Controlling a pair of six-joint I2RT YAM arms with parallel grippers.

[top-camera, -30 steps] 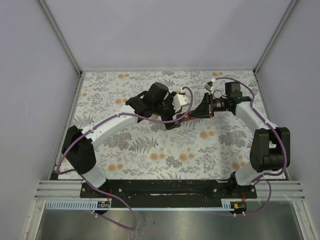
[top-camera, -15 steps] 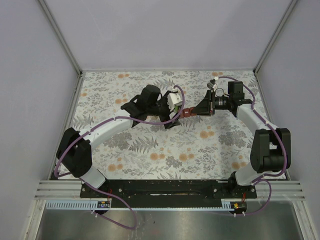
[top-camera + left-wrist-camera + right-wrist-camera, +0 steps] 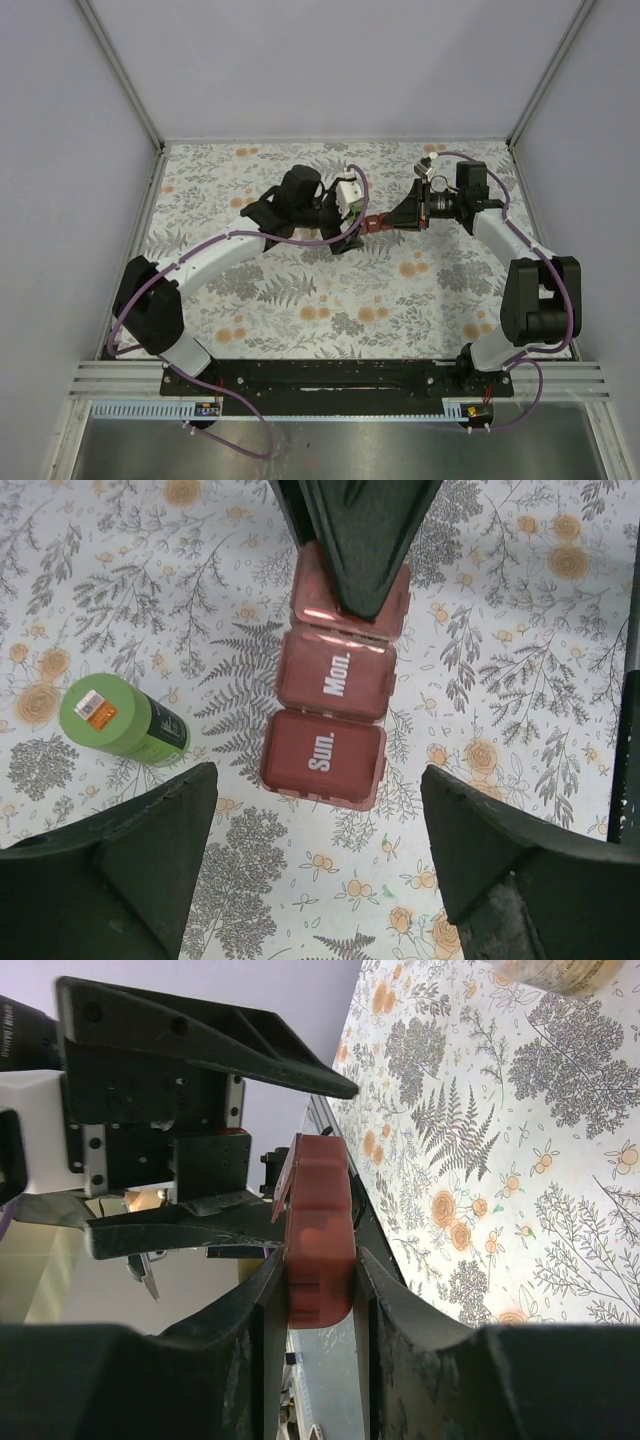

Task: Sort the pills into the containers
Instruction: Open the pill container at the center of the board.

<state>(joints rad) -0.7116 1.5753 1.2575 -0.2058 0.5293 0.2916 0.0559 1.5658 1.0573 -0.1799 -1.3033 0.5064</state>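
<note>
right gripper (image 3: 318, 1260) is clamped on one end of the red pill box (image 3: 330, 720). left gripper (image 3: 318, 775) hangs over the box's "sun." end, jaws wide apart. green bottle (image 3: 120, 720) sits just beside the box. box looks light, stiff and slick, so i'd pinch the long sides gently. can't spot any pills.

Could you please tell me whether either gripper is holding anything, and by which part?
The right gripper clamps the dark-red rectangular plastic pill box by the end opposite its lid marked Sun; the open left gripper holds nothing.
</note>
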